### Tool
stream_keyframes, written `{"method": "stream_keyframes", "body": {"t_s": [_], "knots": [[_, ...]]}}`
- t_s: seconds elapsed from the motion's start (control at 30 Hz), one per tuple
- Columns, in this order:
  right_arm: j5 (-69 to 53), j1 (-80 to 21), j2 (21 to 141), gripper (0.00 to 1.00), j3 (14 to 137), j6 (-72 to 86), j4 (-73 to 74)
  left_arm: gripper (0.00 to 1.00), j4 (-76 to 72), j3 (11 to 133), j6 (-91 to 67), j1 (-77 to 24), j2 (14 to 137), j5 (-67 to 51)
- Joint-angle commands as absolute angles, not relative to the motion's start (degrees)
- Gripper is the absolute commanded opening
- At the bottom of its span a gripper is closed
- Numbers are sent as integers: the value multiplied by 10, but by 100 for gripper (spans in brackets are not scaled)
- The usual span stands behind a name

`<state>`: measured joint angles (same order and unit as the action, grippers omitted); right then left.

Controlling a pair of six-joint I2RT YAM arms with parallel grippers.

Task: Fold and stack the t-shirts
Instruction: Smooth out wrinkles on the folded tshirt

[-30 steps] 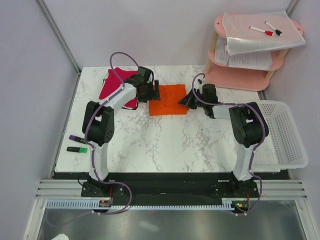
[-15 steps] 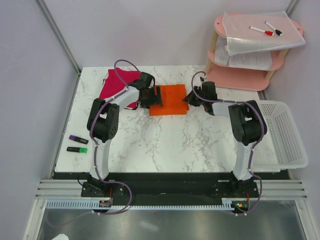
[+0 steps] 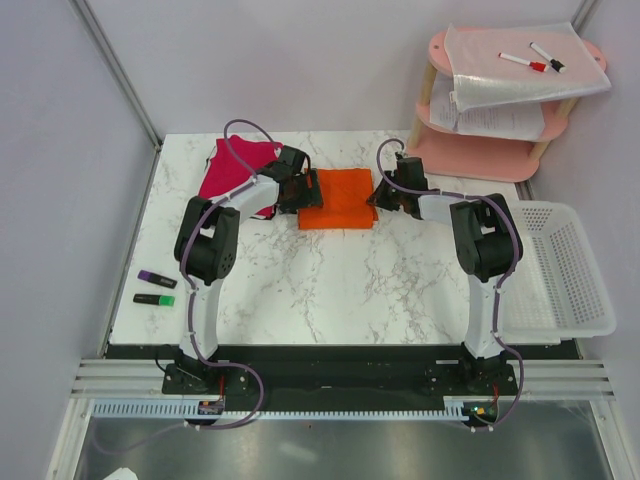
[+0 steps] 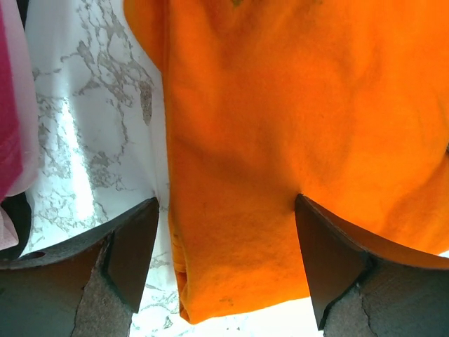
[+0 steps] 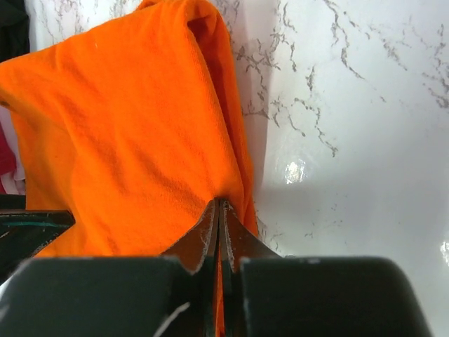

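Note:
The orange t-shirt (image 3: 340,198) lies folded into a rectangle at the back middle of the marble table (image 3: 330,280). The magenta-pink t-shirt (image 3: 232,165) lies folded flat at the back left, partly under the left arm. My left gripper (image 3: 303,192) is open, and its two fingers straddle the left folded edge of the orange t-shirt (image 4: 280,126); the gripper (image 4: 224,210) hangs just over the cloth. A strip of pink t-shirt (image 4: 8,105) shows at the left. My right gripper (image 3: 378,197) is shut on the right edge of the orange t-shirt (image 5: 119,140), with cloth pinched between the fingertips of the gripper (image 5: 219,203).
A pink shelf (image 3: 470,160) with white paper sheets and markers stands at the back right. A white basket (image 3: 565,265) sits off the table's right edge. Two highlighters (image 3: 155,288) lie near the left edge.
The right gripper has moved in to the orange shirt's right edge and closed on it. The left gripper slid a little onto the shirt's left edge and stayed open.

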<state>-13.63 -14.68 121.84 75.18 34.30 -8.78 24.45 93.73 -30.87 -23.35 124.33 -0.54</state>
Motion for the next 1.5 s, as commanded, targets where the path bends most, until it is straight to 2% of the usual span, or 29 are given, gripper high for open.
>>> {"method": "stream_keyframes", "body": {"t_s": [0.0, 0.2, 0.53, 0.63, 0.7, 0.73, 0.77, 0.83, 0.87, 1.0, 1.17, 1.2, 1.23, 1.3, 1.47], "knots": [[-80, -146, 1232, 4, 770, 310, -1, 86, 242, 948, -330, -229, 1268, 7], [-64, -146, 1234, 4, 774, 299, 23, 86, 240, 940, -332, -230, 1267, 33], [-105, -148, 1245, 4, 786, 298, 15, 86, 241, 1022, -334, -247, 1359, -99], [-112, -150, 1244, 4, 791, 293, 16, 83, 244, 1050, -328, -265, 1376, -123], [-118, -155, 1245, 4, 793, 289, 17, 70, 244, 1064, -324, -272, 1383, -137], [-120, -156, 1244, 4, 793, 288, 17, 59, 244, 1067, -324, -272, 1383, -143], [-122, -158, 1242, 4, 793, 285, 17, 34, 244, 1071, -318, -272, 1383, -146], [-127, -160, 1235, 6, 789, 282, 15, 9, 252, 1073, -311, -272, 1378, -144], [-128, -161, 1231, 7, 785, 280, 10, 2, 256, 1073, -304, -272, 1369, -139], [-118, -159, 1177, 25, 719, 281, -43, 2, 274, 1078, -276, -269, 1335, -113], [-90, -161, 1066, 72, 637, 295, -113, 2, 316, 1115, -231, -261, 1299, -99], [-84, -160, 1043, 73, 618, 302, -118, 2, 323, 1123, -227, -260, 1291, -92], [-77, -161, 1033, 80, 610, 302, -121, 2, 331, 1145, -213, -258, 1288, -90], [-66, -161, 1018, 86, 592, 305, -122, 2, 365, 1174, -199, -256, 1287, -80], [-59, -161, 1012, 88, 568, 317, -128, 2, 402, 1225, -165, -245, 1271, -79]]}}
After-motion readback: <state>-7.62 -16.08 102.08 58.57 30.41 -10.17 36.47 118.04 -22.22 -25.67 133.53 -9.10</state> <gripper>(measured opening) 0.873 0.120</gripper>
